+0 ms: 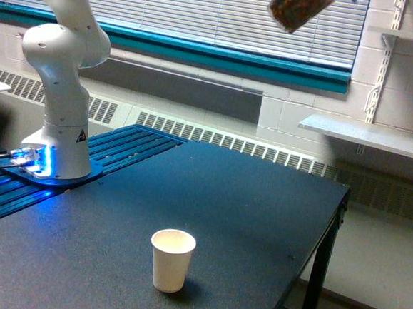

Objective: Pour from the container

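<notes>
1. Arm base (57,125): the white robot column stands at the exterior view's left on a blue slatted plate, with a blue light at its foot. The upper links leave the picture at the top edge, so the route of the arm to the gripper cannot be traced.

2. Paper cup (172,259): an off-white cup stands upright and open-mouthed on the dark bench (245,215). It lies far below the gripper's presumed position and off toward the exterior view's left of it. No contents can be made out in it.

3. Container (298,7): the clear container, with brown pieces visible through its wall, hangs at the top edge of the picture, tilted, lower end toward the exterior view's left. It is high above the bench and well apart from the paper cup.

4. Gripper: out of frame above the container. Whether it is clenched on the container or otherwise cannot be told from this view, though the container is plainly held aloft by something.

5. Judgement on the step in hand: the container is not over the paper cup, and the drop is long. A sound pour would call for bringing the mouth directly above the cup and lower, and for increasing the tilt gradually, since loose pieces tend to release in a rush and scatter or bounce off the rim.

6. Risk: a light, seemingly empty paper cup may tip if struck off-centre.
</notes>
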Tool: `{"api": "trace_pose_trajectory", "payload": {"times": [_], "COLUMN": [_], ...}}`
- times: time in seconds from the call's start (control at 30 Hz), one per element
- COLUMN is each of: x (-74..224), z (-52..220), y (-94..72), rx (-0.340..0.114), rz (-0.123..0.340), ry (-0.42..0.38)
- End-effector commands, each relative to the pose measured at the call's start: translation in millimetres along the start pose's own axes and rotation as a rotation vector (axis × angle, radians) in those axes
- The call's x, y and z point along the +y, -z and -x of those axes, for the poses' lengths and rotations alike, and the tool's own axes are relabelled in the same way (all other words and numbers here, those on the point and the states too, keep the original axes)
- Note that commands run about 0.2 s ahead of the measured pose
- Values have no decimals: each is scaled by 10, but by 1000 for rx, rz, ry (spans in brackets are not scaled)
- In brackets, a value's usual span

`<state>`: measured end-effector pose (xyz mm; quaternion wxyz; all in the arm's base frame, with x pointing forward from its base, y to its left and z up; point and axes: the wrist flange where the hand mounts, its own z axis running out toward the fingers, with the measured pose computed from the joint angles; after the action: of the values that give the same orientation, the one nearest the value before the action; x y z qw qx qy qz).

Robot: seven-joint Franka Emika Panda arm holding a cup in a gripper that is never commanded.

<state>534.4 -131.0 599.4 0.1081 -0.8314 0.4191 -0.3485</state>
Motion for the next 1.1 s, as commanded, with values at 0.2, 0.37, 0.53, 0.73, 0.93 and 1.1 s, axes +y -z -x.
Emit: {"api": "trace_pose_trajectory", "payload": {"times": [0.2, 0.37, 0.53, 0.73, 0.93, 1.1], "x": [700, 1027, 1322, 1659, 1956, 2173], "z": [-9, 97, 210, 380, 537, 674], "y": [-108, -214, -318, -435, -527, -599], "rx": [24, 1, -25, -32, -37, -54], "rz": [73, 118, 153, 195, 244, 288], "ry": [2, 4, 2, 0, 22, 32]}}
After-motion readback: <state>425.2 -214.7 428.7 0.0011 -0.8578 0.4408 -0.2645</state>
